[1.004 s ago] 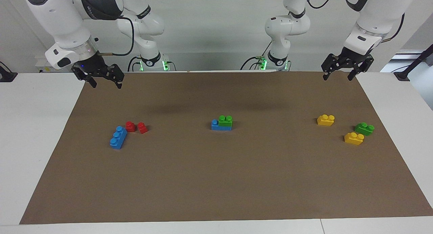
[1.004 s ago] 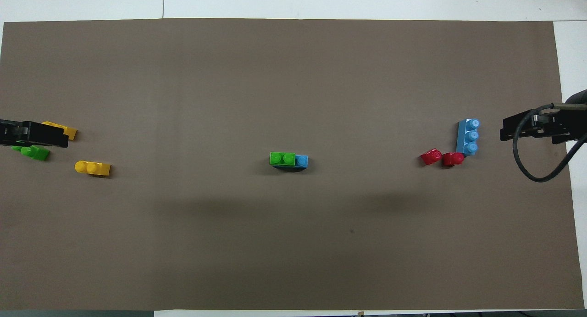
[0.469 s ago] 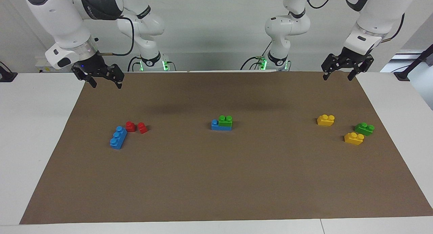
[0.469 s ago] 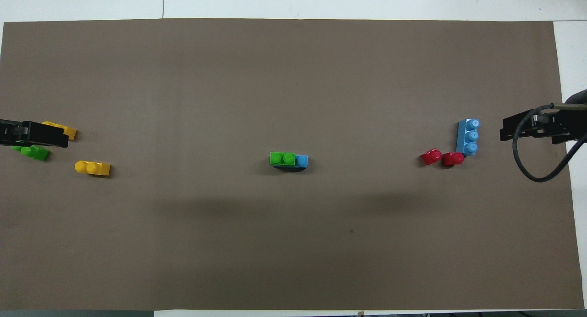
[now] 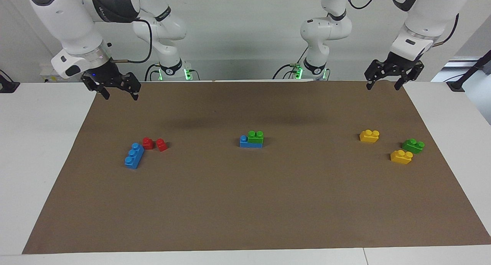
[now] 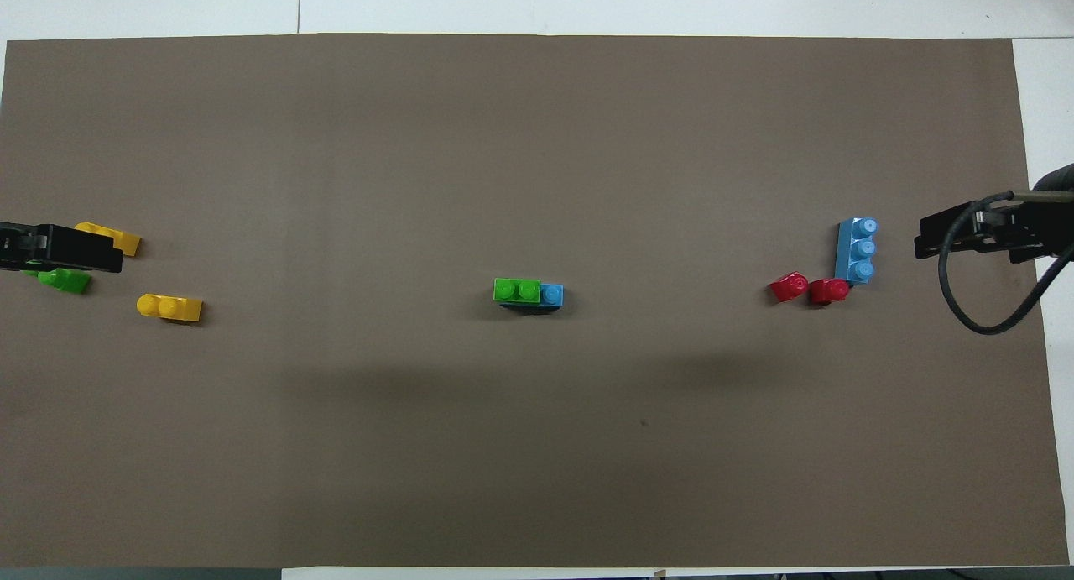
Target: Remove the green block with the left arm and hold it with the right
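Both arms are up at their own ends of the brown mat (image 5: pixel 245 203), nothing grasped: the left gripper (image 5: pixel 384 81) hangs with its fingers spread near the middle of the mat's short edge at the left arm's end, and the right gripper (image 5: pixel 117 89) hangs likewise, fingers apart and empty, near the middle of the short edge at the right arm's end. The green block (image 5: pixel 255 138) sits well away from both pincers, mid-mat, pressed onto a blue brick (image 5: pixel 245 142) whose one free stud pokes out toward the right arm's end. Here's the worry: pull on the green block without the blue brick pinned and the pair likely lifts as one, or skids across the mat; and that exposed blue end is a small target for the right gripper, so a sloppy pinch could tip the stack. Mistaken identity is a risk too, because below and ahead of the left gripper lies a darker green brick (image 5: pixel 413 145) among two yellow bricks (image 5: pixel 369 136), far closer to it than the real target. Out from the right gripper sit a long blue brick (image 5: pixel 134 155) and two red pieces (image 5: pixel 155 144). None of these appears to block either path to the middle.
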Tool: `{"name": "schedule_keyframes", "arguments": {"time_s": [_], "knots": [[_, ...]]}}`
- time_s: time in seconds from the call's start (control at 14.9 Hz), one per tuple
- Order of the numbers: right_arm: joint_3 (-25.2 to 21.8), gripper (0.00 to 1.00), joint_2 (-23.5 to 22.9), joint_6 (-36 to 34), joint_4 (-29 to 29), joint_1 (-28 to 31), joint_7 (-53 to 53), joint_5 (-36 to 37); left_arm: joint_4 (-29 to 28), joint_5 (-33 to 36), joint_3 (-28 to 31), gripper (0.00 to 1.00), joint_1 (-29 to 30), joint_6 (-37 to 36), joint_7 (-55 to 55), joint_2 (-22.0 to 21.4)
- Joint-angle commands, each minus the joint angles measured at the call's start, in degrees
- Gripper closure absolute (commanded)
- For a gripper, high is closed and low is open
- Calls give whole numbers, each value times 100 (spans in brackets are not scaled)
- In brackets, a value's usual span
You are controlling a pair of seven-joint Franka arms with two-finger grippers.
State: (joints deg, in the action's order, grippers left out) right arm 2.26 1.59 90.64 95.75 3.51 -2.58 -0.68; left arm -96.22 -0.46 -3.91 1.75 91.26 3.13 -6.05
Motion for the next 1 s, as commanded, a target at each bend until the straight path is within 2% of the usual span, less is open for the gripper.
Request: {"name": "schedule_keyframes", "arguments": {"time_s": [0.0,0.2,0.47,0.74,0.94], "knots": [[65,0,-1,119,-21,115,57,42,-143,55,-22,0,-52,-170,-408,-169],[65,0,-1,226,-4,98,-1222,15,-178,37,-197,0,-130,-311,-1338,-213],[126,1,-1,287,57,18,-2980,-37,-564,19,-206,0,-595,-267,-2779,-423],[135,1,148,313,400,-236,-5369,-748,-872,-401,-206,0,-1000,-39,-4755,-591],[135,1,87,357,444,-465,-6357,-976,-1030,-657,-206,0,-1272,286,-6013,-643]]}}
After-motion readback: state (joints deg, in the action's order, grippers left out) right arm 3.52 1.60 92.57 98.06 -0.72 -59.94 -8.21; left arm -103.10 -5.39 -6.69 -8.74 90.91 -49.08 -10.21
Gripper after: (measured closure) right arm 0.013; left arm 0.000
